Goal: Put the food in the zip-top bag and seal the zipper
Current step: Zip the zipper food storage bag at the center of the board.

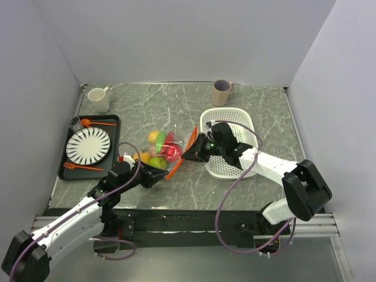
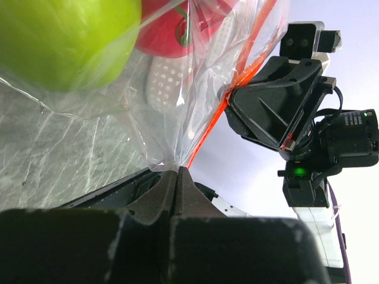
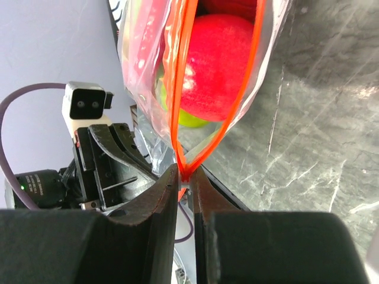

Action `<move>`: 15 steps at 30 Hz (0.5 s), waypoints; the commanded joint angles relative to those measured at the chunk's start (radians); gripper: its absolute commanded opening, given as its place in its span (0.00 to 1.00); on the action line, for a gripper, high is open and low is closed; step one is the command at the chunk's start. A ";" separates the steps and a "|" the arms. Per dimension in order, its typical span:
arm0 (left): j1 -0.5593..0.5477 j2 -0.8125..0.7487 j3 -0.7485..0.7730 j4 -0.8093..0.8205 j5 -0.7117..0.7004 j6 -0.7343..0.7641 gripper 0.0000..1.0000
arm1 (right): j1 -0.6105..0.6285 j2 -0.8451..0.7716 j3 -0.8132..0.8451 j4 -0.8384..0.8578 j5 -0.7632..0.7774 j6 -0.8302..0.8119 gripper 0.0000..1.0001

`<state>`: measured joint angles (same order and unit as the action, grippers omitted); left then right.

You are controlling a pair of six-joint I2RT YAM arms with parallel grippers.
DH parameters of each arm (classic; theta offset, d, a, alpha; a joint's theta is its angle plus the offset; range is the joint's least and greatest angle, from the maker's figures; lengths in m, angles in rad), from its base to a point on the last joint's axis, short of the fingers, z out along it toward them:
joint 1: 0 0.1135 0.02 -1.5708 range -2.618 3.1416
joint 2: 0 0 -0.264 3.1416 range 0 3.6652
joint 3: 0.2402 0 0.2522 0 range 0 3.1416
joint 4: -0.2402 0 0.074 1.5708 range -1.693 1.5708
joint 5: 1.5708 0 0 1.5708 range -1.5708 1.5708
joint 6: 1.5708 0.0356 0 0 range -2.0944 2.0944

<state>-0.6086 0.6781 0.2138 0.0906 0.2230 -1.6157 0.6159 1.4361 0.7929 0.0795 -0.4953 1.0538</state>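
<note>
Top external view: left gripper (image 1: 154,176), lower centre-left, is pinched closed on the bag's (image 1: 160,154) near corner. Bag lies mid-frame with the food (image 1: 167,148) inside. It looks light, limp and slippery, so is best held by the stiffer zipper (image 3: 176,118). Right gripper (image 1: 191,154) is clamped partway along the zipper, with the tracks apart beyond it. Slider not discernible; bag's outline indistinct.
</note>
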 commanded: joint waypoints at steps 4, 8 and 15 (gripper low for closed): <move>-0.002 -0.011 0.033 -0.017 0.018 0.025 0.01 | -0.053 -0.033 0.031 -0.004 0.034 -0.049 0.18; -0.002 -0.020 0.033 -0.029 0.015 0.025 0.01 | -0.079 -0.005 0.061 -0.026 0.011 -0.084 0.18; -0.002 -0.023 0.027 -0.023 0.018 0.023 0.01 | -0.119 0.020 0.098 -0.044 -0.005 -0.109 0.18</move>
<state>-0.6086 0.6655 0.2138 0.0853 0.2230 -1.6138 0.5423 1.4475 0.8330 0.0223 -0.5323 0.9855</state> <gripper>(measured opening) 0.014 0.185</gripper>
